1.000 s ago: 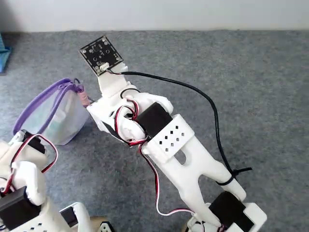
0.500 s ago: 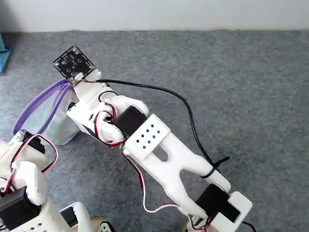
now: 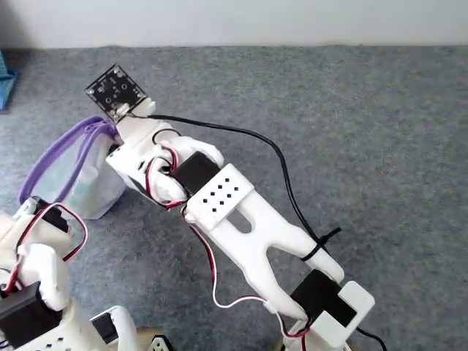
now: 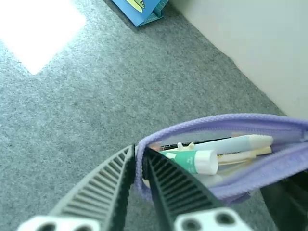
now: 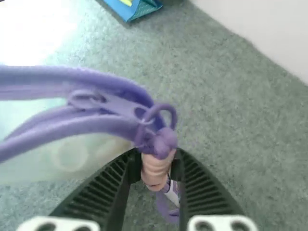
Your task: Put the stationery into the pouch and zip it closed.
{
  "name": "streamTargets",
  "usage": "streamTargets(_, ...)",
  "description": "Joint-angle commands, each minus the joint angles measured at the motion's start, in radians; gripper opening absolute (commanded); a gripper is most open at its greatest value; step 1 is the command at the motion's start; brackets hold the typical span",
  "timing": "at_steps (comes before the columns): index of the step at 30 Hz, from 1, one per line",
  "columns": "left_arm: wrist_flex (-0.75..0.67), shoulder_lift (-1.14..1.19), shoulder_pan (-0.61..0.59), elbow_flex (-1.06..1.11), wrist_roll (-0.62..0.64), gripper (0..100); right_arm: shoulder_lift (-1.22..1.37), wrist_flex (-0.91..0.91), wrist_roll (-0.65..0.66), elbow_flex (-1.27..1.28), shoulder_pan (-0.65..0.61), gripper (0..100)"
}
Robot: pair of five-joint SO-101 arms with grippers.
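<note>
Lying near the desk's [image 3: 365,131] left edge in the high view, the pouch [image 3: 88,191] is a soft clear bag with a purple zip rim, its mouth gaping. The right arm [image 3: 241,227], white plastic with red and black wires, crosses from the near right corner to the pouch end nearer the desk's middle. The left arm [image 3: 36,285] sits at the near left corner, and broad grey felt-like surface lies open toward the far and right edges. The left wrist view adds what the overhead hides. The left gripper [image 4: 138,150], its ribbed black fingers pressed together, pinches the purple rim at one end. Inside lie a green tube [image 4: 185,161] with a white cap, a pale blue pen [image 4: 231,143] and a thin cream stick [image 4: 243,155]. In the right wrist view the right gripper [image 5: 154,160] clamps a ribbed pink tab [image 5: 154,169], probably the zip pull's tag, just beneath the purple ring [image 5: 161,115] of the zip. A blue object [image 5: 130,7] stands near the desk's far edge.
</note>
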Motion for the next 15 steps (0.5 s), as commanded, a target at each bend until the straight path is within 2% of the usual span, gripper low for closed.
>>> streamTargets(1,-0.012,0.017,0.005,0.01,0.008,1,-0.027,-0.036,0.012,-0.054,0.027,4.1)
streamTargets(6,-0.012,0.017,0.005,0.01,0.008,1,-0.038,-0.024,0.018,-0.054,0.028,3.5)
streamTargets(10,-0.012,0.017,0.005,0.01,0.008,1,-0.084,-0.018,0.074,-0.048,0.024,1.0)
streamTargets(15,0.003,0.017,0.075,0.007,0.003,1,-0.14,0.124,0.075,-0.049,0.028,0.8)
